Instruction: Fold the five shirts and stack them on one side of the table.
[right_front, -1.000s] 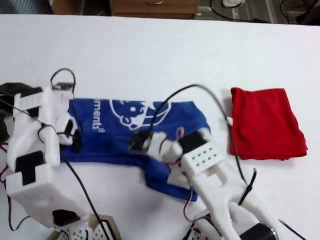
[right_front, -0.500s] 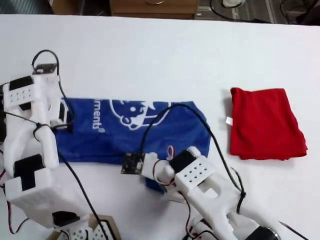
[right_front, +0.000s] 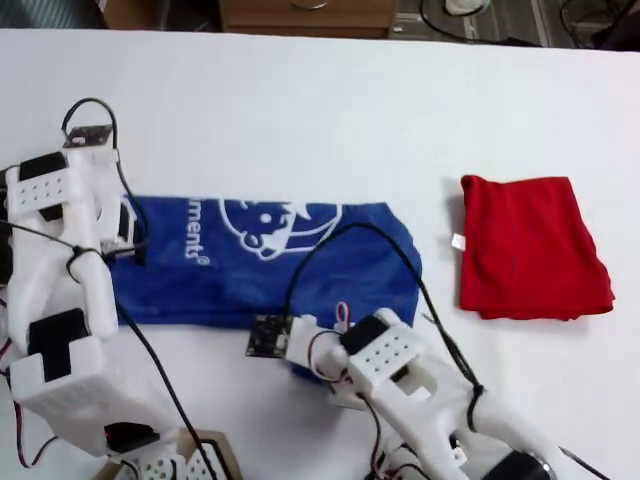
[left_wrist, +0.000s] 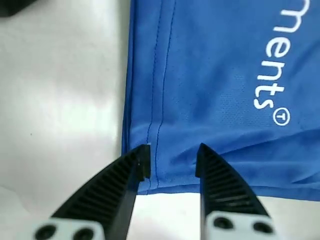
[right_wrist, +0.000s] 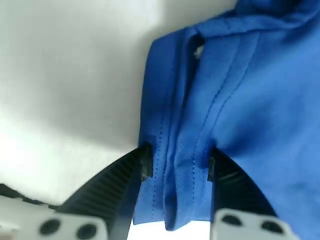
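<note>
nearest, at the near hem of the blue shirt (right_front: 260, 265): straddling w/ right pincer (right_wrist: 176, 161), still open around a bunched, stitched fold filling the gap btwn the jaws. a bit farther, at the shirt's left end: straddling the hem corner w/ left pincer (left_wrist: 172, 160), spread, tips just at the cloth, nothing pinched. beyond both: lying flat across the middle of the white surface (right_front: 300, 100), print up, already narrowed to a long band. off to the right, apart from it: a red shirt (right_front: 530, 250), folded, prob. the start of the stack. judging by the look: thin, light, floppy knit w/ no stiffness, so likely to sag and drag if lifted by one point; prob. slick enough to slide on the surface rather than catch. best taken at the double-stitched hems & corners, thicker there, so easier to grip. needs both ends carried level & together to keep the fold square. risks dropping a loose layer if pinching only the top ply.
</note>
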